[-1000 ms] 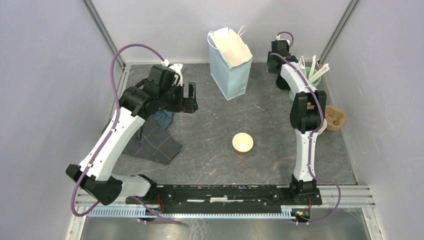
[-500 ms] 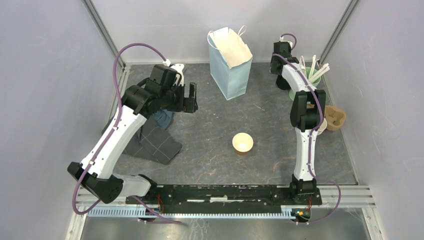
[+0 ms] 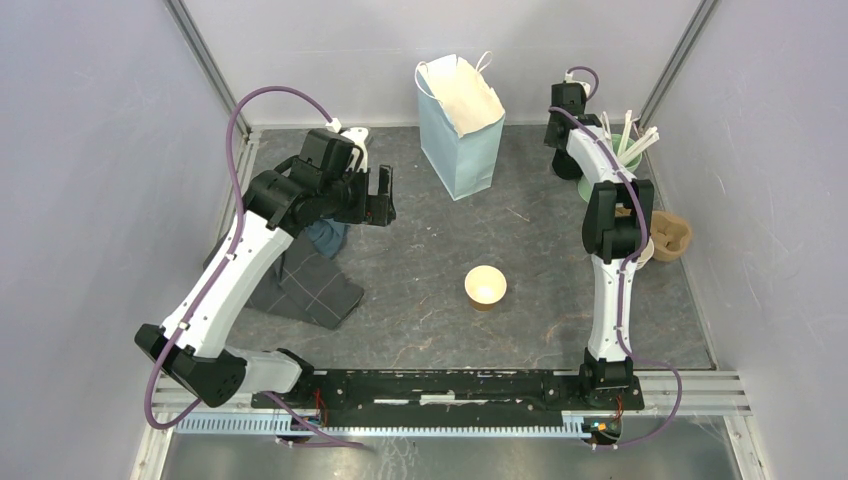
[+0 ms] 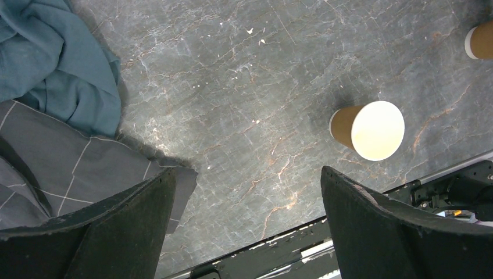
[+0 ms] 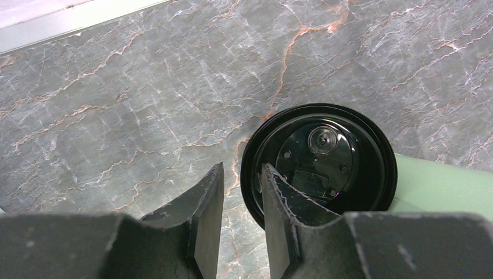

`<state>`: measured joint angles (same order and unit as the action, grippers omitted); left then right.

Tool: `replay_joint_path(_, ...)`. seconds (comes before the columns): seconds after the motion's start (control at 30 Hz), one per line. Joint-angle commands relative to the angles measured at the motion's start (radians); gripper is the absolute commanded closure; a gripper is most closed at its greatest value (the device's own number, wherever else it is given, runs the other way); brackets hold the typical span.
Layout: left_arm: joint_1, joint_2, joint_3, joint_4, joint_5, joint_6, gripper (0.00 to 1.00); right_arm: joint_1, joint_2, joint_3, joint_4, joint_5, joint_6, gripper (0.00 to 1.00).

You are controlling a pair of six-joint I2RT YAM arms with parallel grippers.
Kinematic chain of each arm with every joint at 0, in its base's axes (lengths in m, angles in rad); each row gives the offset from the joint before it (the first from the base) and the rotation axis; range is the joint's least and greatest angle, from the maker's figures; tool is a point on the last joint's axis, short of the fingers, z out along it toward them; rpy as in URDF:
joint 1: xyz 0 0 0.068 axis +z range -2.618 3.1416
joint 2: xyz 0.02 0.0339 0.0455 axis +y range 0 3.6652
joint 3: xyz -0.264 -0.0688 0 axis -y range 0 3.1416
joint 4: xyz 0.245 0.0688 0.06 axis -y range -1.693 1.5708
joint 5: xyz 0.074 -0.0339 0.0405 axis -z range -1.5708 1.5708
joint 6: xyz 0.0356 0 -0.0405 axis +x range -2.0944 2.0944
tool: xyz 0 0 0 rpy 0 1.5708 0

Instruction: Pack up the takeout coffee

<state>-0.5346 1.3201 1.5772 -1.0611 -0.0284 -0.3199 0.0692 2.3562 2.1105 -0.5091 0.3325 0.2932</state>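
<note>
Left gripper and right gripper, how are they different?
The left gripper has its jaws wide apart; the right gripper leaves only a narrow gap. The left gripper hangs over the table, holding nothing; the right gripper has one finger on each side of the black lid's rim. Both have dark fingers pointing down.

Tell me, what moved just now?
The right gripper crept a little to the right, over the coffee's black lid; its fingers straddle the rim, not clearly pinching yet. Nothing was grabbed or dropped. The open left gripper, the paper bag and the lidless cup stayed put.
</note>
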Motion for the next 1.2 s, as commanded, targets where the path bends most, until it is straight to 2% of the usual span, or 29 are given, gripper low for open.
replay_joint_path(0.0,-0.002,-0.013,0.03,0.018,-0.018,0.055,0.0,-0.007,0.02,0.042,0.034,-0.007,0.025,0.65)
replay_joint_path(0.4,-0.002,-0.012,0.032,0.02,-0.016,0.056,0.0,-0.015,0.027,0.058,0.035,-0.019,0.027,0.78)
replay_joint_path(0.8,-0.002,-0.012,0.039,0.021,-0.012,0.053,0.0,-0.018,0.011,0.073,0.03,-0.029,0.025,0.72)
replay_joint_path(1.17,-0.003,-0.013,0.038,0.023,-0.003,0.053,0.0,-0.025,0.012,0.072,0.026,-0.036,0.023,0.83)
